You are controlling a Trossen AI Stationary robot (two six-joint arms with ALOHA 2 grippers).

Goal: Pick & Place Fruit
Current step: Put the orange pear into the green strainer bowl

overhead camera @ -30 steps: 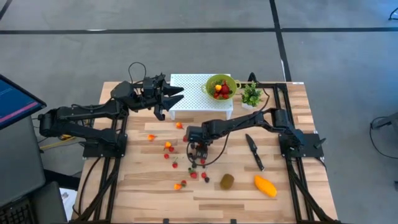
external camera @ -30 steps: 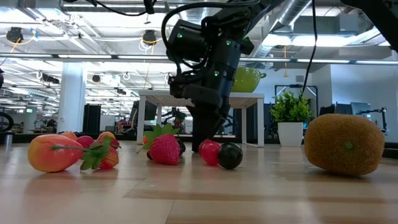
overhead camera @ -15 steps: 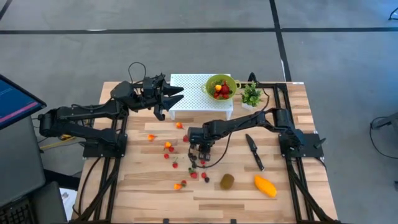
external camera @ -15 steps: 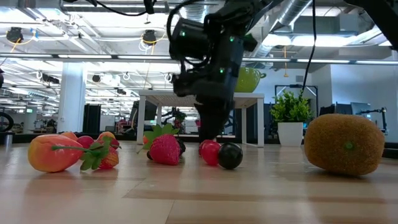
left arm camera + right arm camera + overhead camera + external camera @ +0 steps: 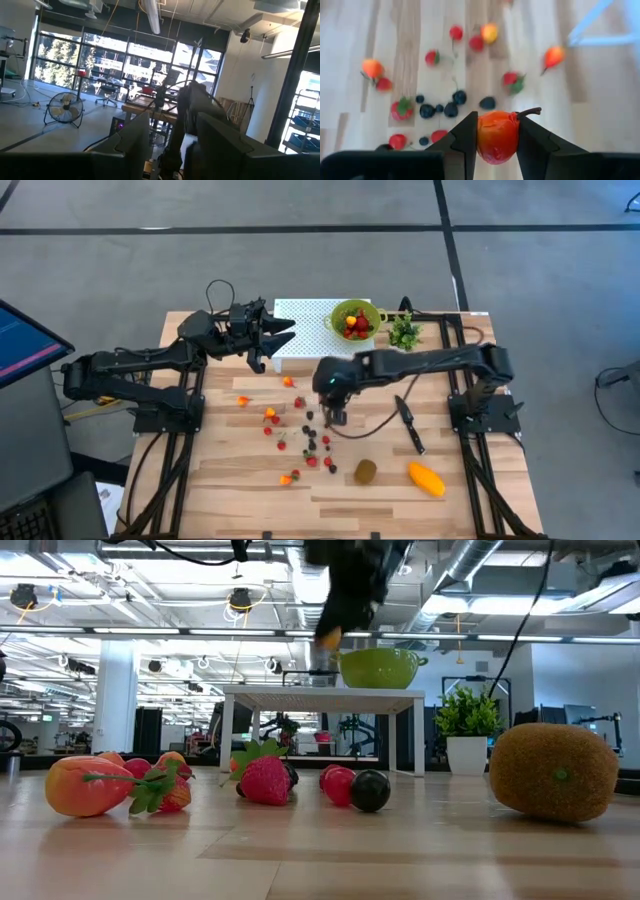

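The right hand [image 5: 337, 416] hangs above the desk [image 5: 480, 470], lifted clear of the scattered fruit, and it grips a small red-orange fruit [image 5: 497, 136] with a dark stem — the piece sits squeezed between the two dark fingers [image 5: 465, 138], bulging out on both sides of them. Seen from the right wrist, the loose pieces lie well below the held one: dark berries [image 5: 451, 109], red strawberries [image 5: 401, 108] and a few orange pieces [image 5: 372, 68] spread over the wood.

From above, that scatter [image 5: 300, 438] lies just beside and in front of the right hand, toward the desk's middle. The brown kiwi [image 5: 365, 471] rests nearer the front edge, with the orange-yellow mango [image 5: 427, 478] a little to its side, both apart from the hand. A green bowl [image 5: 353, 319] holding red and yellow pieces stands on a white perforated stand [image 5: 310, 330] at the back.

The left hand [image 5: 268, 335] waits at the stand's left end — its fingers stand parted and hold nothing.
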